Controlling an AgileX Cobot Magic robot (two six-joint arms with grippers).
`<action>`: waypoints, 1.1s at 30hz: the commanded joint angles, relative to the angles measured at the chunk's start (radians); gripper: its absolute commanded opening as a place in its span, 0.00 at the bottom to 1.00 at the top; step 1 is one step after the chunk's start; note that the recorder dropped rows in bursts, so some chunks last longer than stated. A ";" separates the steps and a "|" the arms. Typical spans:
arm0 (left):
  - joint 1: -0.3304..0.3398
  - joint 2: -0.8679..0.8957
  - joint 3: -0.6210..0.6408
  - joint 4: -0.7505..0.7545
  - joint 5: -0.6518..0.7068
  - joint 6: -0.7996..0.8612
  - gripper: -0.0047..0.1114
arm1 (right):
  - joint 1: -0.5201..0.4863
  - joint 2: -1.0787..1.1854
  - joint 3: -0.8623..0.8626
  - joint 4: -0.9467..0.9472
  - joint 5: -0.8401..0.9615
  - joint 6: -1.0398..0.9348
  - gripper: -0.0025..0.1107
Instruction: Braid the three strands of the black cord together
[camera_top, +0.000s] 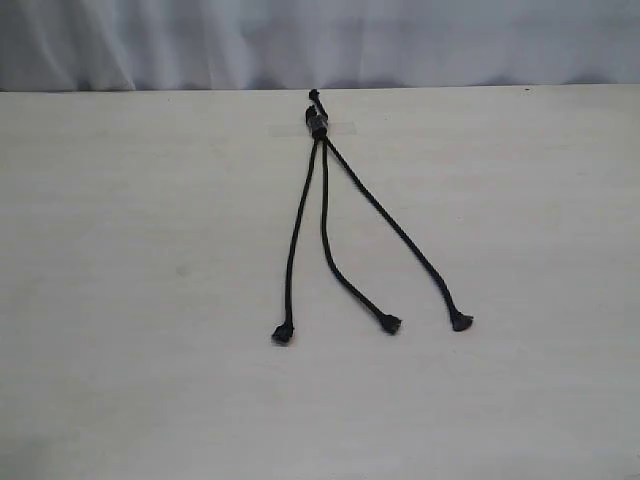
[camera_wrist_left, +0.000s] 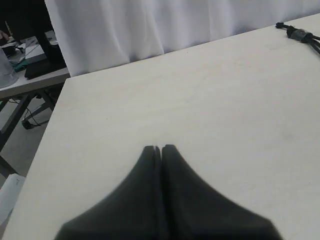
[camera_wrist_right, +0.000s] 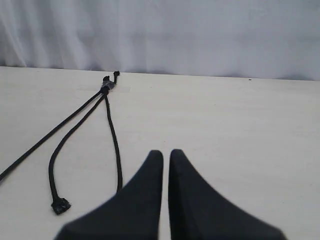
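My left wrist camera gives me only the bound end of the black cord, well ahead of the left gripper and off to one side, cut by the frame edge before the strands part. That gripper's two fingers are pressed together with just a seam between them, holding nothing, over bare table. On the right wrist camera the right gripper has its two fingers drawn nearly together, with a thin slit between them and nothing in it. Ahead of those fingers the cord fans back toward me, but I can't follow all of it. One strand runs out of frame, one disappears behind a finger, and only one shows its flared tip, lying beside that finger and clear of it. The exterior camera shows the whole thing: one cord with one knotted bound end near the table's far edge by the white curtain. From it run three strands lying separate and uncrossed, the left strand, the middle strand and the right strand. I count three tips, each apart from the others. Across the bound end I think there is a strip of clear tape, but it is faint.
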 joint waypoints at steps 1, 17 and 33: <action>-0.001 -0.003 0.002 -0.002 -0.002 -0.002 0.04 | 0.001 -0.005 0.003 0.001 -0.006 0.004 0.06; -0.001 -0.003 0.002 0.052 -0.013 -0.002 0.04 | 0.001 -0.005 0.003 -0.006 -0.113 0.004 0.06; -0.001 -0.003 0.002 0.071 -0.312 -0.034 0.04 | 0.001 -0.005 0.003 -0.006 -0.498 -0.005 0.06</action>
